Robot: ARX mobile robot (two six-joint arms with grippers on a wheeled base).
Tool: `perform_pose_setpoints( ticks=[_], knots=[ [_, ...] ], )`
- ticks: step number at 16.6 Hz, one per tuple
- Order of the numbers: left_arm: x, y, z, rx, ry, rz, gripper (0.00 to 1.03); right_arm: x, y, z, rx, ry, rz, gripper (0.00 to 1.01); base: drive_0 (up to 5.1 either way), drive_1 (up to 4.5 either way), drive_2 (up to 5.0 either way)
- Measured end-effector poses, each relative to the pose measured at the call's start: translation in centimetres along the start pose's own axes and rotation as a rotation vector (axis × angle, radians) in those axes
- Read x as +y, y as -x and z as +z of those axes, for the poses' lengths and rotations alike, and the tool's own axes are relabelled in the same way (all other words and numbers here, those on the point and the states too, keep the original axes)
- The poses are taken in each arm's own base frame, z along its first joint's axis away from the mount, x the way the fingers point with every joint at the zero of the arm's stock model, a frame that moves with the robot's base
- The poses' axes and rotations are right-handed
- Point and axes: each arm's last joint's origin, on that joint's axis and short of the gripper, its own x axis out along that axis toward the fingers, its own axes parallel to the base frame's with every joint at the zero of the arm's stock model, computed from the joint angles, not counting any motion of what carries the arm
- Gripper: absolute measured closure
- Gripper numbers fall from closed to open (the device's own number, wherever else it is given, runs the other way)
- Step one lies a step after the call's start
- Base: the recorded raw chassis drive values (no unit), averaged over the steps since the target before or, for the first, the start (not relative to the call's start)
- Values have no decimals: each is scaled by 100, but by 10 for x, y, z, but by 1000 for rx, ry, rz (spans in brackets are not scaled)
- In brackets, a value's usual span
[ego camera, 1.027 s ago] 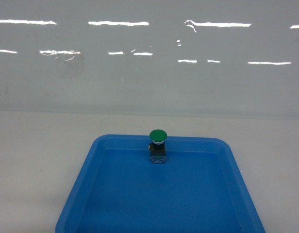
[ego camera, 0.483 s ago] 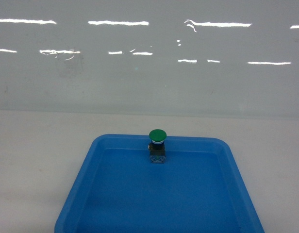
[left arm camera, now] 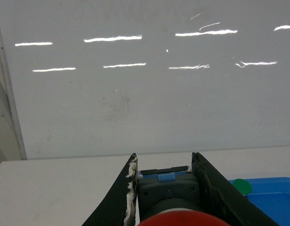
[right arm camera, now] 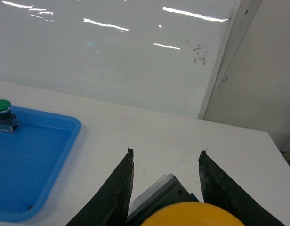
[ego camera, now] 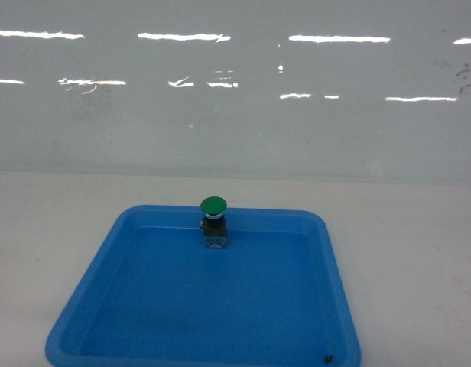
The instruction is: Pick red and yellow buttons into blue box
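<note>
since a second ago the head view has swung: the shallow blue tray point(ego camera: 98, 306) and the green button point(ego camera: 213, 205) standing at its 12 o'clock edge now sit further left in frame, and the tray's near right corner has come into sight. neither arm shows in that view.

the left gripper point(left arm camera: 165, 162) is clamped on the red button point(left arm camera: 182, 218), whose cap fills the 6 o'clock edge of its wrist view, the black body wedged between both fingers point(left arm camera: 131, 188). the right gripper point(right arm camera: 166, 157) likewise pinches the yellow button point(right arm camera: 194, 214), cap at 6 o'clock, clear block pointing toward 12 between the fingers.

the blue tray is in every view, and both arms probably have to travel some way with their loads. the risk, as i judge it: the base or arm swinging while smooth plastic bodies sit in narrow pinches, so one could twist or slip out onto the white table point(right arm camera: 182, 136) before reaching the tray.
</note>
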Motion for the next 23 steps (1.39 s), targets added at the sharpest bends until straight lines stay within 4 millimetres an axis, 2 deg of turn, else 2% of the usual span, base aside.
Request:
perform_pose_setpoints(
  ticks=[12, 23],
  knots=[
    [0, 0, 0, 1, 0, -1, 75, 0, 0, -1, 2, 2, 0, 65, 430, -425, -10],
    [0, -1, -1, 5, 0, -1, 75, 0, 0, -1, 3, 2, 0, 65, 490, -282, -204]
  ],
)
